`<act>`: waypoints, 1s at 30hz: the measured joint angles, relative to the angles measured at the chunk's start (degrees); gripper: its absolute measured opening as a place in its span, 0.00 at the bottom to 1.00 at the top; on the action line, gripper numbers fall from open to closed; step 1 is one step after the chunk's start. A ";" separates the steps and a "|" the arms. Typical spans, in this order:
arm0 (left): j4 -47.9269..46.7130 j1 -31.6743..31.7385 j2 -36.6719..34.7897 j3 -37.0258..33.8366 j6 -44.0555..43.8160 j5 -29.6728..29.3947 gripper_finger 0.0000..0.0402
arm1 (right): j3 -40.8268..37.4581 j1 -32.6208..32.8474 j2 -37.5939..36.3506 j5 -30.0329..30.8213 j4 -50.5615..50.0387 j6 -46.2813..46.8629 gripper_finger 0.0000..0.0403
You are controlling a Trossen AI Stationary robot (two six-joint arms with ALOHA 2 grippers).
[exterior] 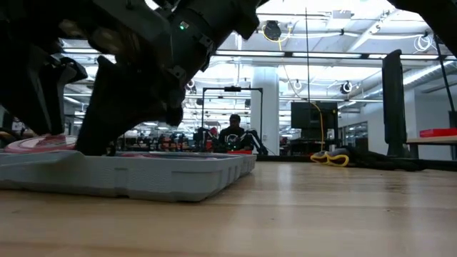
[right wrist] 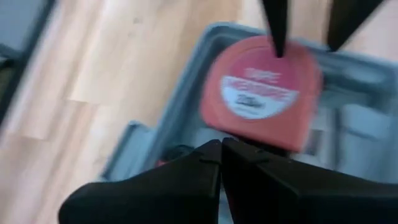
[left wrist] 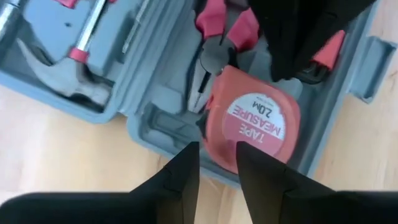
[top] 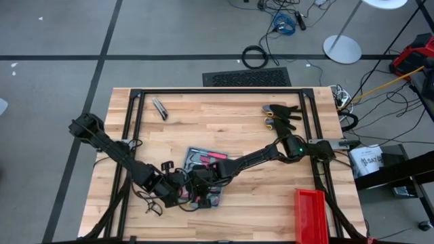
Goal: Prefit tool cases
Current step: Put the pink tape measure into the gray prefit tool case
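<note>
Item: tool case [top: 203, 177], open, lying flat on the wooden surface [top: 258, 135] toward its near edge, a little left of centre. Both arms meet over it.

Key relation: we place the tape measure [left wrist: 252, 121] directly ahead of the left gripper [left wrist: 217, 155], just past its fingertips and sitting at the case's near corner pocket. The left jaws stand open with a narrow gap and hold nothing. The right gripper [right wrist: 222, 152] comes at the same tape measure from the opposite side; its jaws are closed, empty, tips just short of the disc. We judge the left arm the nearer and better lined up to press or nudge the tape into its recess. Whether it is fully seated we cannot tell.

Contents and materials:
- Case shell and tray: blue-grey moulded plastic, rounded corners, raised ribs between the pockets, latch tab [left wrist: 371, 59] on one edge.
- Tape measure: red, rounded housing, white round label, smooth and likely slippery.
- Pliers [left wrist: 214, 37]: red grips, dark steel nose pointing toward the tape.
- Hammer [left wrist: 65, 71]: bright metal head, red-banded shaft, in the neighbouring pocket.

Elsewhere: red bin [top: 312, 215] at the near right; a small tool [top: 160, 108] at the far left; dark gloves [top: 281, 114] at the far right.
</note>
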 joint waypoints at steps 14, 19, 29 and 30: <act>-5.83 0.12 -2.49 1.61 -0.49 -1.73 0.28 | 3.48 -1.44 -0.30 14.59 -3.76 -5.10 0.00; -5.94 -0.74 -2.32 1.50 -1.29 0.02 0.28 | 3.23 -1.99 1.73 8.76 -0.35 -3.87 0.00; -5.20 -0.76 -2.39 1.50 -1.22 -0.44 0.28 | 3.30 -1.53 1.60 6.33 -0.51 -3.89 0.00; -4.83 -0.76 -2.39 1.50 -1.20 -0.47 0.28 | 3.30 -1.51 1.60 6.51 -0.50 -3.83 0.00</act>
